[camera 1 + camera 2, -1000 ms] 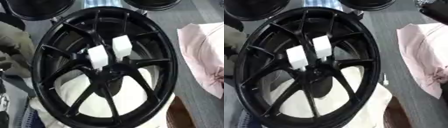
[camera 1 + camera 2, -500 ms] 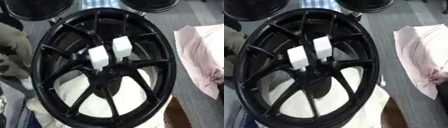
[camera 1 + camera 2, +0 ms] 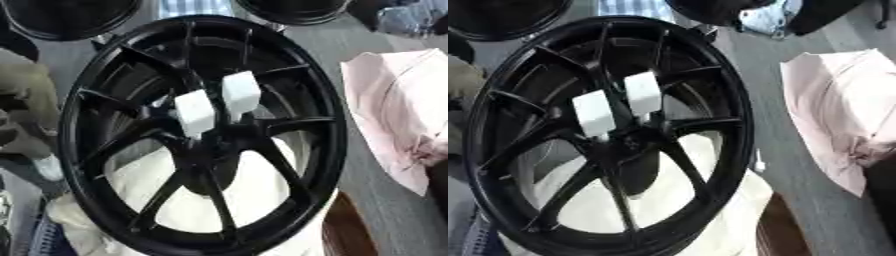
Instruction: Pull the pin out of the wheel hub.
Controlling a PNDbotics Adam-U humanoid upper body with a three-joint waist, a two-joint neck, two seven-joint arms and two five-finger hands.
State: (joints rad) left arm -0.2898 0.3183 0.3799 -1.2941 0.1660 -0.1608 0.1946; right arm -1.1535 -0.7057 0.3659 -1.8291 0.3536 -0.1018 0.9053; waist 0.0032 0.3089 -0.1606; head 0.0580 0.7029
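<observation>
Standing in black wheel hub (image 3: 206,135), two white blocks (image 3: 194,113)

We see soft, even daylight with no hard shadows. Both views are blurred throughout, edges smeared. Faint sheen runs along the black wheel hub's (image 3: 201,135) rim; the two white blocks (image 3: 216,102) and pink cloth (image 3: 842,115) look slightly washed out.

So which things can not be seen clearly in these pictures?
- Left robot hand: in neither view.
- Right robot hand: only partly in view at the top right, blurred.
- White blocks at the hub of the black wheel: blurred, so a pin cannot be told.
- Wheel's lower rim: cut off by the bottom edge.
- Pink cloth: cut off at the right edge.
</observation>
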